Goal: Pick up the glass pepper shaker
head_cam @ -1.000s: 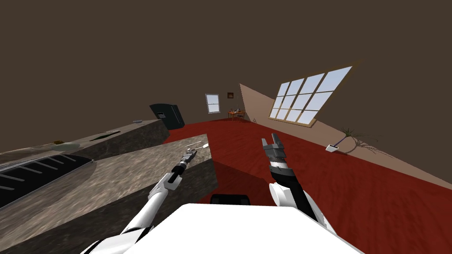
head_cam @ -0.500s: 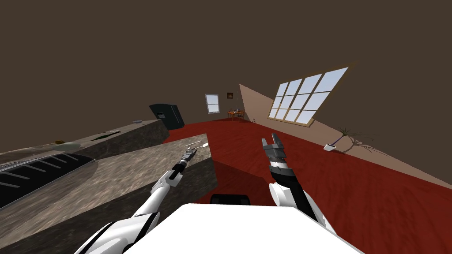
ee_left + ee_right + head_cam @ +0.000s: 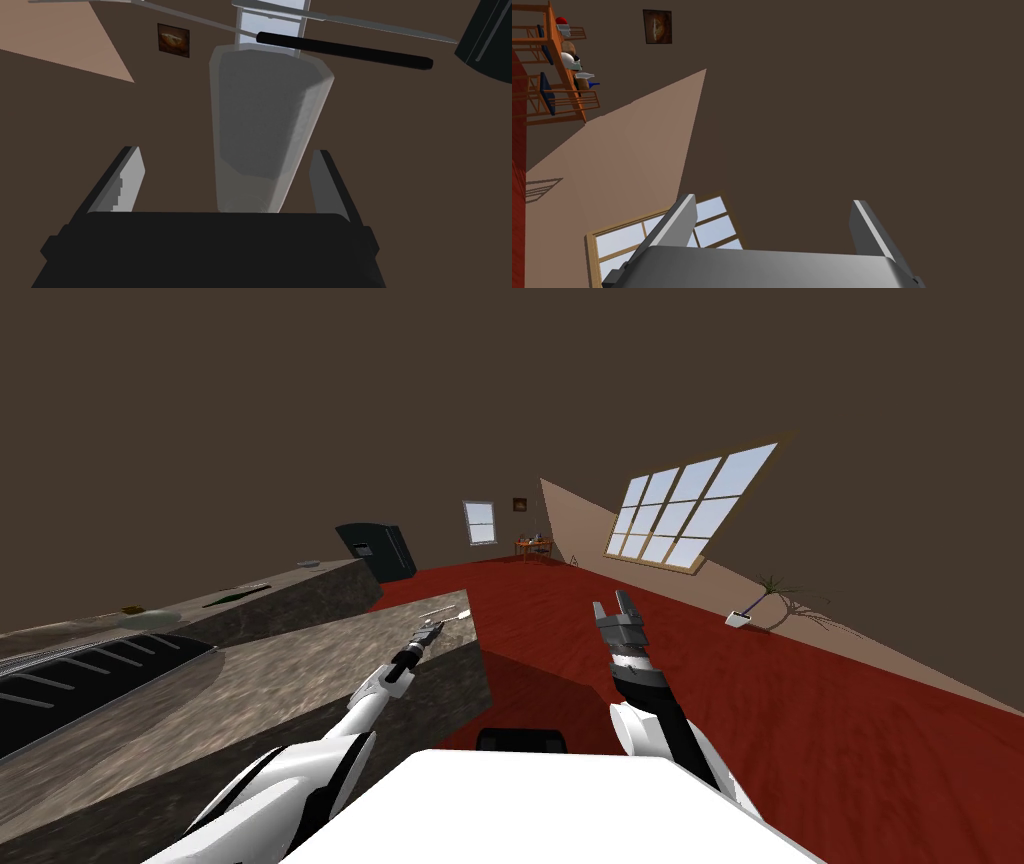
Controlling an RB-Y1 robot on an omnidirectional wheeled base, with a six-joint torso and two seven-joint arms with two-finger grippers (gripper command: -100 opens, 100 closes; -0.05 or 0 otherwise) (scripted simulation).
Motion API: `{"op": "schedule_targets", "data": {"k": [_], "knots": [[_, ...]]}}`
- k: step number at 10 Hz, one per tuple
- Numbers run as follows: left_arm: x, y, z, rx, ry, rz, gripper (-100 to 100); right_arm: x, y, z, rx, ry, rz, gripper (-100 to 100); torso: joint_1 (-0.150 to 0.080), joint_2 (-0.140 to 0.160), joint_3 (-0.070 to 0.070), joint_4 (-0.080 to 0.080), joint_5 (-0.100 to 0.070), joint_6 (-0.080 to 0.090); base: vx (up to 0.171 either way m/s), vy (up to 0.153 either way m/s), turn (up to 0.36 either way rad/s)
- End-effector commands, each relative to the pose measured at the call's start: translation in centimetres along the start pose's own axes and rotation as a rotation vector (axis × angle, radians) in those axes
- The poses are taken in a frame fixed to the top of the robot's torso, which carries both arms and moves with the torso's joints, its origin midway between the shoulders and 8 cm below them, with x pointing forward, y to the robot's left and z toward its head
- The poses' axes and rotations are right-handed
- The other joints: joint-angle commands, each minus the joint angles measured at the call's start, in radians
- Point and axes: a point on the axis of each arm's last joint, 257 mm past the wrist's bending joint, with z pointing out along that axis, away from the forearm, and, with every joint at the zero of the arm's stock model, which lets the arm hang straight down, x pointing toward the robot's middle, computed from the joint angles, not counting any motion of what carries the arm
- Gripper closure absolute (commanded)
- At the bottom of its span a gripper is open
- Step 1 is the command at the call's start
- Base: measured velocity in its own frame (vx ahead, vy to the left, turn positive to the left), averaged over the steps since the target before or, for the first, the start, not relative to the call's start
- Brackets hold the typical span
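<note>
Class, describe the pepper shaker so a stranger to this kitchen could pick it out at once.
Start at the mottled counter; the left gripper reaches over its far corner. Between its open fingers sits the shaker: clear, tapered, filled with dark grey, unlike the thin black-handled spatula beyond it.

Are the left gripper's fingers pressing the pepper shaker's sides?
No: in the left wrist view the pepper shaker stands between the left gripper's open fingers, with a visible gap on each side.

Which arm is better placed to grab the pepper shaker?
Left. The open left tool has the clear shaker between its fingers at the counter; the right tool hangs open above the red floor, away from it.
</note>
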Motion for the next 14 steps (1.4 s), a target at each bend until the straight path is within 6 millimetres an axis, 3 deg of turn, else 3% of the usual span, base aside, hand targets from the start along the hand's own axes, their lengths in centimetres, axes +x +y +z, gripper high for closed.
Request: {"op": "schedule_targets", "data": {"k": [1, 2, 3, 4, 5, 9, 10, 11, 12, 14], "knots": [[1.0, 0.5, -0.2, -0.017, 0.024, -0.008, -100, 0.0, 0.0, 0.0, 0.000, 0.000, 0.000, 0, 0.000, 0.000, 0.000, 0.000, 0.000, 0.000, -0.022, -0.012, -0.001], [-1.3, 0.7, 1.0, -0.009, -0.016, 0.003, -100, 0.0, 0.0, 0.0, 0.000, 0.000, 0.000, 0, 0.001, -0.001, -0.001, 0.000, 0.000, 0.000, -0.054, -0.026, -0.024], [-0.3, 1.1, 1.1, -0.027, 0.010, -0.009, -100, 0.0, 0.0, 0.0, 0.000, 0.000, 0.000, 0, 0.000, 0.000, 0.000, 0.000, 0.000, 0.000, -0.062, -0.026, -0.020], [-0.6, 1.0, 1.1, -0.020, 0.002, -0.005, -100, 0.0, 0.0, 0.0, 0.000, 0.000, 0.000, 0, 0.000, 0.000, 0.000, 0.000, 0.000, 0.000, -0.024, -0.010, -0.001], [-0.5, 1.1, 1.1, -0.020, 0.003, -0.005, 100, 0.0, 0.0, 0.0, 0.000, 0.000, 0.000, 0, 0.001, -0.001, 0.000, 0.000, 0.000, 0.000, 0.000, 0.000, 0.000], [-0.5, 1.0, 1.1, -0.020, 0.003, -0.005, 100, 0.0, 0.0, 0.0, 0.000, 0.000, 0.000, 0, 0.001, -0.003, -0.002, -0.001, 0.000, 0.000, 0.000, 0.000, 0.000], [-0.5, 1.0, 1.1, -0.020, 0.003, -0.005, 0, 0.0, 0.0, 0.0, 0.000, 0.000, 0.000, 0, 0.001, -0.003, -0.002, -0.001, 0.000, 0.000, 0.000, 0.000, 0.000], [1.6, 0.8, -0.1, -0.028, 0.040, -0.016, 100, 0.0, 0.0, 0.0, 0.000, 0.000, 0.000, 0, 0.001, -0.003, -0.002, -0.001, 0.000, 0.000, 0.050, 0.025, 0.025], [2.7, 0.0, -0.8, -0.021, 0.052, -0.022, 100, 0.0, 0.0, 0.0, 0.000, 0.000, 0.000, 0, 0.003, -0.004, -0.003, -0.003, 0.002, -0.002, 0.105, 0.065, 0.061], [2.0, -0.2, -1.5, -0.005, 0.031, -0.006, 100, 0.0, 0.0, 0.0, 0.000, 0.000, 0.000, 0, 0.008, -0.011, -0.009, -0.009, 0.007, -0.002, 0.073, 0.027, 0.006]]}}
